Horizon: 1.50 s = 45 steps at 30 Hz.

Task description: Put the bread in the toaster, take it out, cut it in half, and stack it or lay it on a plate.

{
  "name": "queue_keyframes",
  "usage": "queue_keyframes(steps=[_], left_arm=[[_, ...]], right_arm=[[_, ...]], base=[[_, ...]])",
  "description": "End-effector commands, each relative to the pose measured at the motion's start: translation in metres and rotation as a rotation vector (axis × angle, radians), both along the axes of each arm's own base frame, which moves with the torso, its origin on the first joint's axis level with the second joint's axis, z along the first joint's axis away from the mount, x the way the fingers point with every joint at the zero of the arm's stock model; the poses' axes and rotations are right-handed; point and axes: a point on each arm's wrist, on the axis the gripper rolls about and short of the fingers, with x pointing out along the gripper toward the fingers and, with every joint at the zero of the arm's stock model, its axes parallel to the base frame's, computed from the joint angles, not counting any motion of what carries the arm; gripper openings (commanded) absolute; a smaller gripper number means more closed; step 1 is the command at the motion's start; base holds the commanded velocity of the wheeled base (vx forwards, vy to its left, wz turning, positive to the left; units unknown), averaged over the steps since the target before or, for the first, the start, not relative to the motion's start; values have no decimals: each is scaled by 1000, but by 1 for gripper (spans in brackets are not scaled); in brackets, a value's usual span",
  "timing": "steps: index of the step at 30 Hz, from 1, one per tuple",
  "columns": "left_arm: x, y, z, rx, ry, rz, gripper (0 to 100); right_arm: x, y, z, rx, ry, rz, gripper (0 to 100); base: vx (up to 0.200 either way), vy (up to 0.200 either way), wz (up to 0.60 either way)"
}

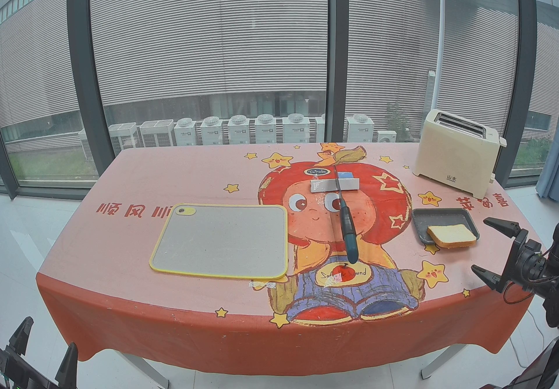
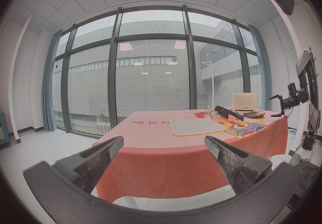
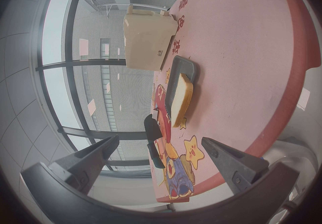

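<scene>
Head view, step in hand: the opening step, as I judge it. The pale square slice of bread (image 1: 451,235) lies flat in the dark grey rectangular tray (image 1: 424,220), not yet in the cream two-slot toaster (image 1: 457,153) standing just far of it.
Bread's place: right side of the orange-clothed bench (image 1: 145,186), with one edge of the slice lapping over the tray's near rim.
Right fingers (image 1: 502,226): spread wide and empty, hanging off the bench's right near edge. The bread lies to their left and a little farther, near but apart.
Left fingers (image 2: 97,161): spread and empty, low off the near left corner, well apart from everything.
Next move: probably the right arm goes over the tray, straddles the slice, pinches gently because soft crumb dents, and tips it upright for a slot.
Waiting: the yellow-rimmed grey cutting board (image 1: 224,240) and the blue-handled knife (image 1: 348,227) lie between the left side and the tray.
</scene>
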Motion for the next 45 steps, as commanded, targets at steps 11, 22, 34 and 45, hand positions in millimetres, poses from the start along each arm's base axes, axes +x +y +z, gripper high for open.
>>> queue_keyframes(steps=[11,22,34,45], left_arm=[[1,0,-5,-1,19,-1,100],[1,0,-5,-1,18,-2,100],[1,0,-5,0,19,1,100],[1,0,-5,-1,18,-1,100]], right_arm=[[10,-3,-17,14,20,-9,100],[18,-1,-8,17,-27,-12,100],[36,-3,-6,12,-58,-15,100],[47,3,-14,1,-39,-25,100]], base=[[0,0,0],[0,0,0],[0,0,0],[0,0,0]])
